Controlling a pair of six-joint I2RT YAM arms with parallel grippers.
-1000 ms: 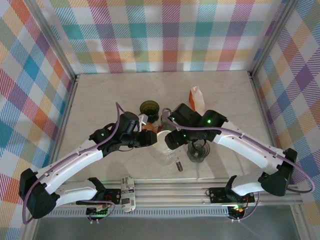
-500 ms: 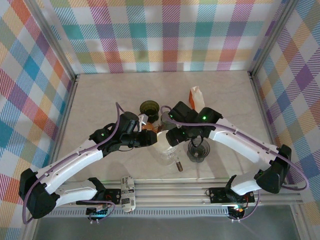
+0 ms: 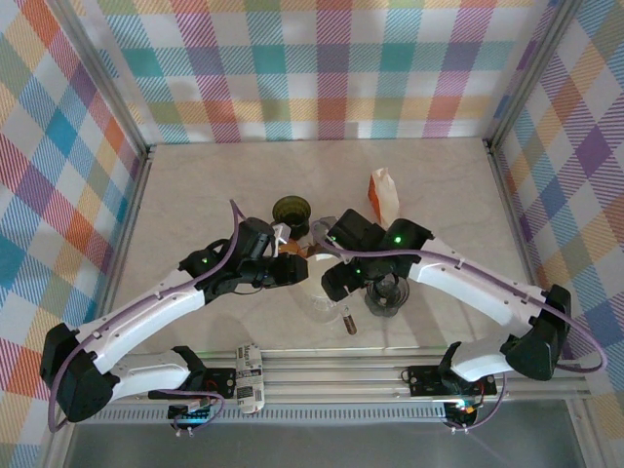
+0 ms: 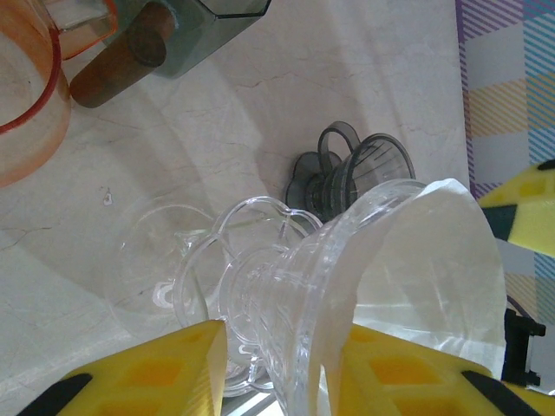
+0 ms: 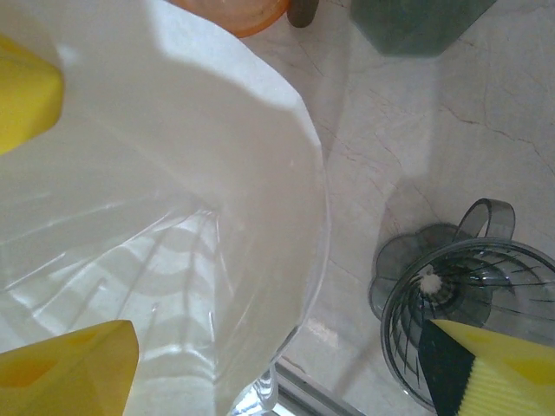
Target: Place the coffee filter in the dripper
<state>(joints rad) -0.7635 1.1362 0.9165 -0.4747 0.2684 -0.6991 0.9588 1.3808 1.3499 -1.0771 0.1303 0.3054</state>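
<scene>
The clear glass dripper is held upright between the yellow fingers of my left gripper, which is shut on its neck. The white paper coffee filter sits inside the dripper's cone and lines its wall. My right gripper is open wide at the cone's mouth, one finger in front of the filter and the other over a dark dripper. From above, the dripper lies between the left gripper and the right gripper.
A dark grey dripper stands just right of the grippers. An orange cup and a brown-handled tool lie close by. A dark green cup and an orange-and-white bag stand farther back.
The right gripper has opened a little wider. The left gripper keeps the dripper in the same place.
</scene>
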